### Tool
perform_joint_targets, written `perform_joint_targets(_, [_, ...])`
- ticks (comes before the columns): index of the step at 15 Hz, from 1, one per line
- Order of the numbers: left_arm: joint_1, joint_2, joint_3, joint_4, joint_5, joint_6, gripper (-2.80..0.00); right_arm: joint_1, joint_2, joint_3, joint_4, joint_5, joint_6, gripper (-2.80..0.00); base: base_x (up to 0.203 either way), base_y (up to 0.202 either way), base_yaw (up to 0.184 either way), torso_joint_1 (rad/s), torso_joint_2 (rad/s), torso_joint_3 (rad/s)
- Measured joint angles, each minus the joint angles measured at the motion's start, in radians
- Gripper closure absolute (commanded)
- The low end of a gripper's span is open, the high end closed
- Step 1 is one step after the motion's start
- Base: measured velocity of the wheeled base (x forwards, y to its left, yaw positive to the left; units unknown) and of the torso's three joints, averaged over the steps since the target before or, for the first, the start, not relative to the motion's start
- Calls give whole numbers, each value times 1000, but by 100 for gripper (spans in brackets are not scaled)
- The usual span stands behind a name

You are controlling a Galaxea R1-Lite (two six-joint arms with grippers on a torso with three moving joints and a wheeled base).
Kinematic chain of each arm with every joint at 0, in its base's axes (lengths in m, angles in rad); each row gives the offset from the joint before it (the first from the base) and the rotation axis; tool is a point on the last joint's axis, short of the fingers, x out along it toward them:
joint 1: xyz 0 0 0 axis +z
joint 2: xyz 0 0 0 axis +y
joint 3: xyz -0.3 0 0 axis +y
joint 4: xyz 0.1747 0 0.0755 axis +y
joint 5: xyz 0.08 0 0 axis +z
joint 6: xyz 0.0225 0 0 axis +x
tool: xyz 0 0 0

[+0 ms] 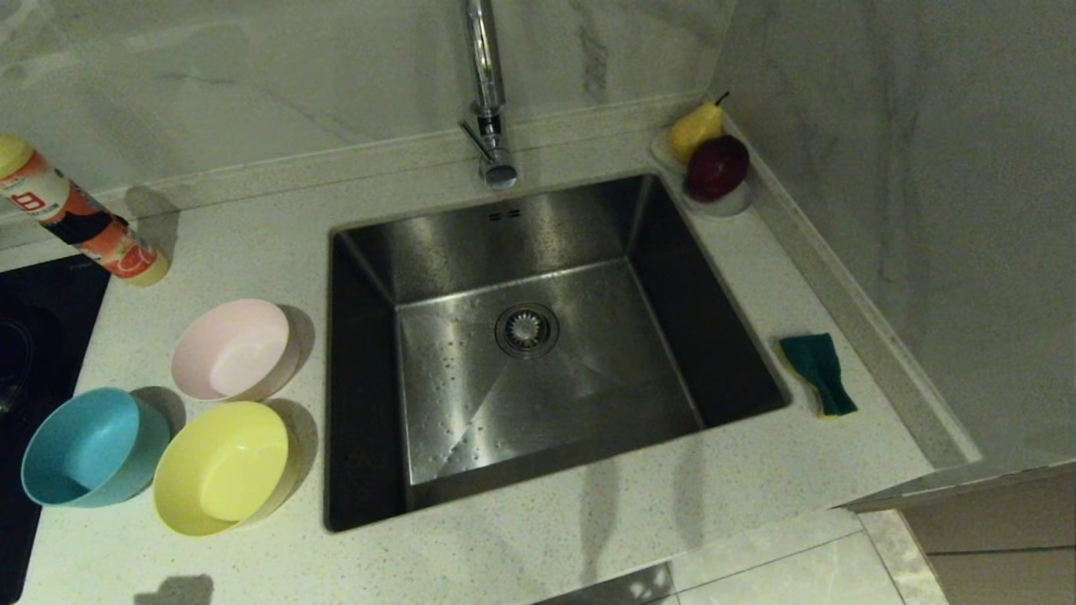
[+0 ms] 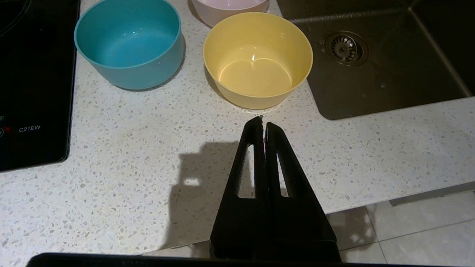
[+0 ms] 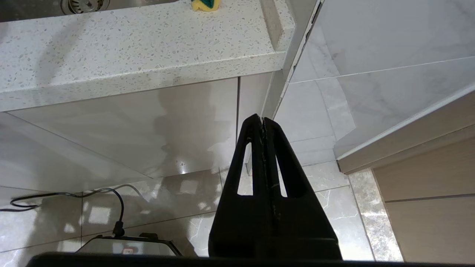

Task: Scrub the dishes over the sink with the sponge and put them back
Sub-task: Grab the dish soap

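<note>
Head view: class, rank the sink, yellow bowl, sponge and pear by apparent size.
1. sink
2. yellow bowl
3. sponge and pear: look alike, and the pear is farther and partly hidden, so unranked.

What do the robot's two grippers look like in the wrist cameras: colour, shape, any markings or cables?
Both look alike. The left gripper and the right gripper each have two matte black fingers, broad at the base and tapering to a narrow tip, each finger with a long slot cut through it. No markings or cables show on them.

"C21EW" on black cooktop (image 2: 33, 92)
</note>
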Motion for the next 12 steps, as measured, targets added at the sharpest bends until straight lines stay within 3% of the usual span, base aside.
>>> perform_joint_targets(12, [0, 0, 0, -28, 3, 1, 0, 0, 0, 0, 0, 0, 0, 0, 0, 0, 0, 0, 0, 0])
